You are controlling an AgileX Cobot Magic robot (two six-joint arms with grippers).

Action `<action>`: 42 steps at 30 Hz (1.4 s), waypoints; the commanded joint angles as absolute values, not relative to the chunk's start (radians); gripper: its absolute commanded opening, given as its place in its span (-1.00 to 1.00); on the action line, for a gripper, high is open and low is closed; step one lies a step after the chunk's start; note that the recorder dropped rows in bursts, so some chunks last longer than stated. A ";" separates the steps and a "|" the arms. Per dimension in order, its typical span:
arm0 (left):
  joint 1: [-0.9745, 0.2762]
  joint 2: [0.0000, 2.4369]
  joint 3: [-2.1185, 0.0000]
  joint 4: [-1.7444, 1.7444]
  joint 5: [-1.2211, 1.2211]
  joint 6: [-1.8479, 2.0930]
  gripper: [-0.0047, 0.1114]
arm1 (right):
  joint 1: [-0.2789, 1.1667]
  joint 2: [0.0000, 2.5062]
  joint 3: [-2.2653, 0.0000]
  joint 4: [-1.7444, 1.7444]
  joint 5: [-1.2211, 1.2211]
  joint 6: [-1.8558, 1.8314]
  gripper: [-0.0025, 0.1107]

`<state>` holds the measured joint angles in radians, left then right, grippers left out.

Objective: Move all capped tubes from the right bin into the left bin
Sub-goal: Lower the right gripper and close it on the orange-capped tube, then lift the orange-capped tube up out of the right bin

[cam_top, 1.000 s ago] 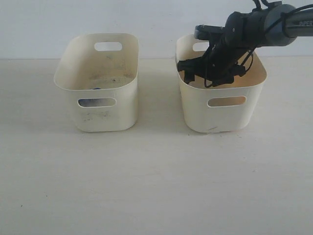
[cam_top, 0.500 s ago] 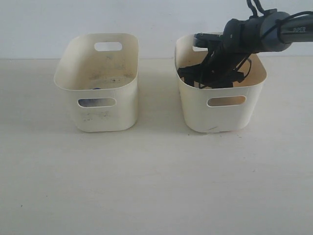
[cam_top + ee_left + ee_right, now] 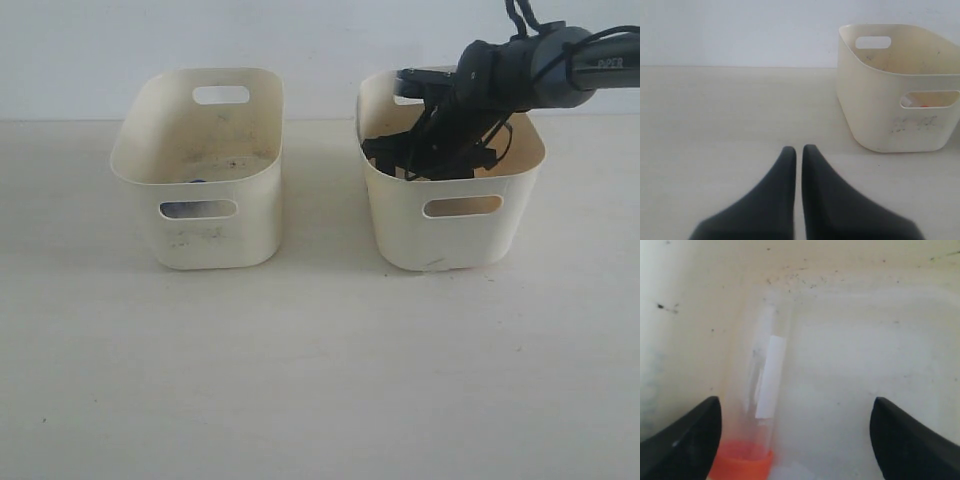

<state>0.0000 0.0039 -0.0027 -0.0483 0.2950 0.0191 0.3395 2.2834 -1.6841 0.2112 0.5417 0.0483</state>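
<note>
Reaching into the right bin [image 3: 455, 235], my right gripper [image 3: 795, 407] is spread wide, an orange-capped tube [image 3: 765, 385] lying between its fingers [image 3: 685, 440]; left gripper [image 3: 799, 150] pressed together over the tabletop [image 3: 715, 110].

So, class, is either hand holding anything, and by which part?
Nothing is held. The right hand is open around a tube; the left hand is shut and empty.

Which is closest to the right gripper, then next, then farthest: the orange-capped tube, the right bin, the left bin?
1. orange-capped tube: between the jaws of the open right gripper.
2. right bin: around the gripper.
3. left bin: well apart, on the exterior view's left.
</note>
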 commanded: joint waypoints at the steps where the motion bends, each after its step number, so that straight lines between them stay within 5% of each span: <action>1: -0.004 0.000 0.000 -0.057 0.296 0.017 -0.85 | 0.358 2.303 -1.678 0.135 0.631 0.031 0.08; 14: -0.004 0.000 0.000 -0.057 0.296 0.017 -0.85 | 0.358 2.301 -1.678 0.115 0.632 0.071 -0.12; 20: -0.004 0.000 0.000 -0.057 0.296 0.017 -0.85 | 0.358 2.298 -1.678 0.117 0.636 0.080 -0.95; 42: -0.004 0.000 0.000 -0.057 0.296 0.017 -0.85 | 0.358 1.958 -1.678 0.051 0.736 0.101 -0.96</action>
